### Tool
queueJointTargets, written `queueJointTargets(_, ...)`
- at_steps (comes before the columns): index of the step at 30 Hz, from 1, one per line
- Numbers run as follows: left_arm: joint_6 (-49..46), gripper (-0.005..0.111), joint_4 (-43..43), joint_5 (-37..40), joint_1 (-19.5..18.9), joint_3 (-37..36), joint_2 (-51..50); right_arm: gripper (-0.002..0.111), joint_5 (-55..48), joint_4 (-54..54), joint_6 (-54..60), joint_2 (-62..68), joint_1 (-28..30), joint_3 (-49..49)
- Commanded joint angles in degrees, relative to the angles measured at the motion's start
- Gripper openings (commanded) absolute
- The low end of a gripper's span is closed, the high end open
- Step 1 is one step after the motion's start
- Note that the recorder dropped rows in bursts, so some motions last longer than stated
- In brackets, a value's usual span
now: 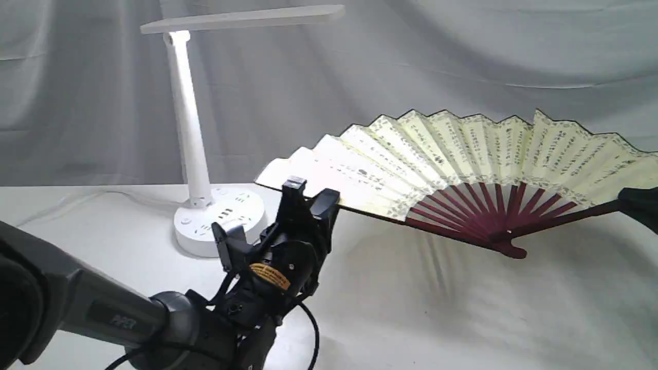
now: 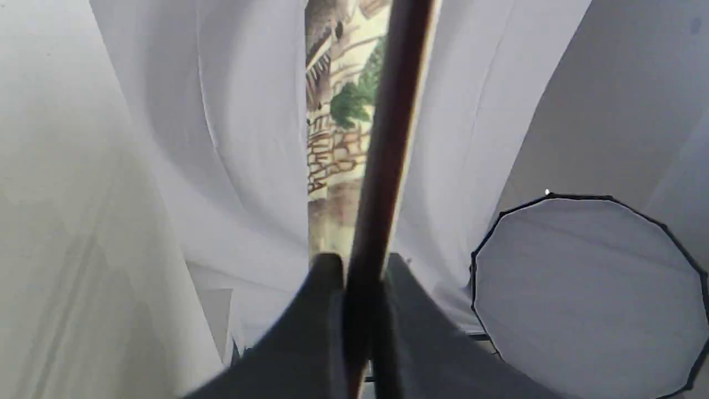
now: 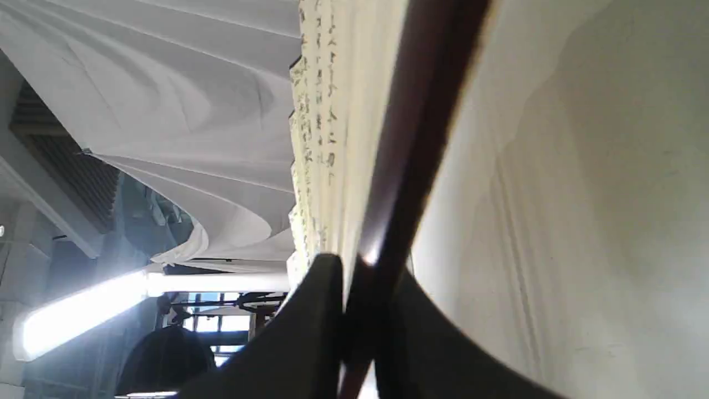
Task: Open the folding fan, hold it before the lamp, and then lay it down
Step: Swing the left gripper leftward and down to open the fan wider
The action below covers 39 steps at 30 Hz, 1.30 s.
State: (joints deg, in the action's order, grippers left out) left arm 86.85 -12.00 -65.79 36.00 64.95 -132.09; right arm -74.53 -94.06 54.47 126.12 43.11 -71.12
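The folding fan (image 1: 462,149) is spread wide and held in the air above the table (image 1: 442,318), and I have it by both ends. My left gripper (image 1: 311,192) is clamped on one dark guard (image 2: 388,138). My right gripper (image 1: 629,198) is pinched on the other guard (image 3: 421,138), with the pleated leaf running up beside it.

What the next move depends on is how the fan lies against the lamp (image 1: 187,128). Its long axis runs sideways away from the lamp. The left-held end sits just beside the lamp's round base (image 1: 218,223) and beneath the far tip of the lamp's bar head (image 1: 241,19). The right-held end is well apart from the lamp. The pivot hangs lowest, between my two grips, on the side away from the lamp. The leaf's written face catches the lamp's light at the near end (its shadow falls on the cloth below the ribs).

I judge the opening done and the showing under way. Laying it down should need both arms to sink evenly, because my left arm is the one nearer the lamp and has the least room to spare.
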Motion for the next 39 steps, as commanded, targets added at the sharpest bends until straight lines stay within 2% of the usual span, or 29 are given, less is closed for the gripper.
queueJointTargets(1, 0.9, 0.0, -9.8, -4.2, -1.1, 0.5, 2.1, 0.0, 4.6, 1.4, 3.0, -0.4, 1.5, 0.1)
queueJointTargets(25, 0.0, 0.0, -11.4, -4.2, -1.1, 0.4, 4.9, 0.0, 4.6, 2.1, 1.6, -2.7, 1.5, 0.1)
queueJointTargets(31, -0.2, 0.0, -11.7, -4.2, -1.1, -4.7, 7.4, 0.0, 4.6, 2.2, 0.8, -3.7, 1.4, 0.1)
queueJointTargets(39, -0.2, 0.0, -13.6, -4.2, -1.1, -10.2, 11.0, 0.0, 4.6, 0.9, 1.2, -4.8, -2.0, 4.1)
